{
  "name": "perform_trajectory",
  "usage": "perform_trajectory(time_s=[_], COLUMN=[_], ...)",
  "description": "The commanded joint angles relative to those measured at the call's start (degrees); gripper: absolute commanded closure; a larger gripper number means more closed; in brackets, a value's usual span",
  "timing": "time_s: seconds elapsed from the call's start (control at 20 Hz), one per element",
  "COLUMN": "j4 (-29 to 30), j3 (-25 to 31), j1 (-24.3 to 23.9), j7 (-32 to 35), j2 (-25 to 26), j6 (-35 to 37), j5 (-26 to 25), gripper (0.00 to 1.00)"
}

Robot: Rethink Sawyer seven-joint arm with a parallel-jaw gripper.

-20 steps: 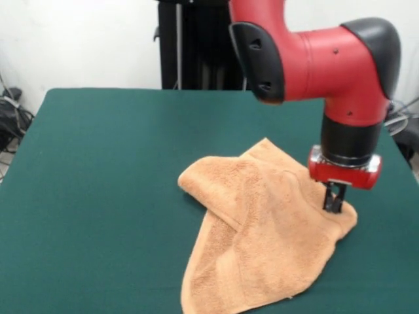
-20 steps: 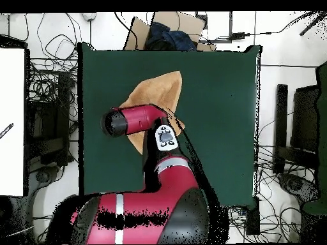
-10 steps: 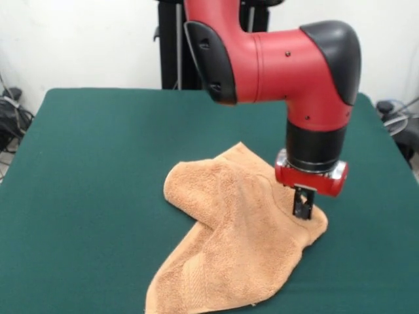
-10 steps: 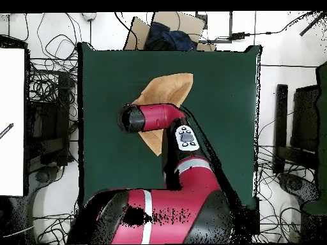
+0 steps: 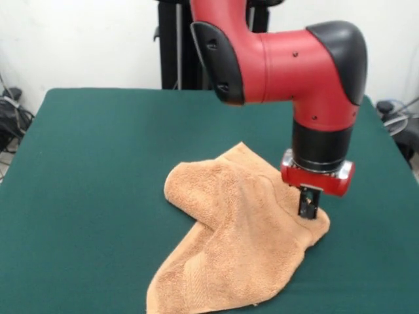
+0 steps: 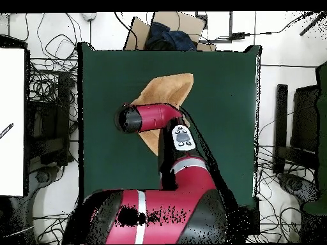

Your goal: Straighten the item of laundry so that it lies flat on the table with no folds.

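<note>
The light orange-tan towel [image 5: 239,229] lies crumpled on the green table [image 5: 98,170], with a fold running through its middle and its near end reaching the picture's bottom edge. My gripper [image 5: 308,205] points straight down at the towel's right corner, with its dark fingers close together on the cloth. In the overhead view the towel [image 6: 169,89] shows partly above and below the red arm [image 6: 150,118] on the table [image 6: 223,127]; the arm hides the gripper and the middle of the towel there. No stripes or tag show.
The black pedestal [image 5: 177,46] stands behind the table's far edge. In the overhead view a cardboard box with dark cloth [image 6: 167,33] sits beyond the table, cables lie all around, and a white board [image 6: 13,121] is at the left.
Over the last second the arm dragged the towel's corner left and nearer in the front view, and the towel shifted with it. In the last half second the gripper edged slightly right.
</note>
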Motion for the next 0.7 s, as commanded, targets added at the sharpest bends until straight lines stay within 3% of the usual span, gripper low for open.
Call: perform_trajectory(time_s=[0.05,0.35,0.7], j4=[-0.7,-0.4,1.7], j3=[-1.2,-2.4,-2.8], j1=[7.8,12.4,14.6], j7=[8.9,12.8,12.0], j2=[0.5,-1.0,-1.6], j6=[1.6,3.5,1.7], j5=[2.4,7.4,11.7], gripper=[1.00,1.00,1.00])
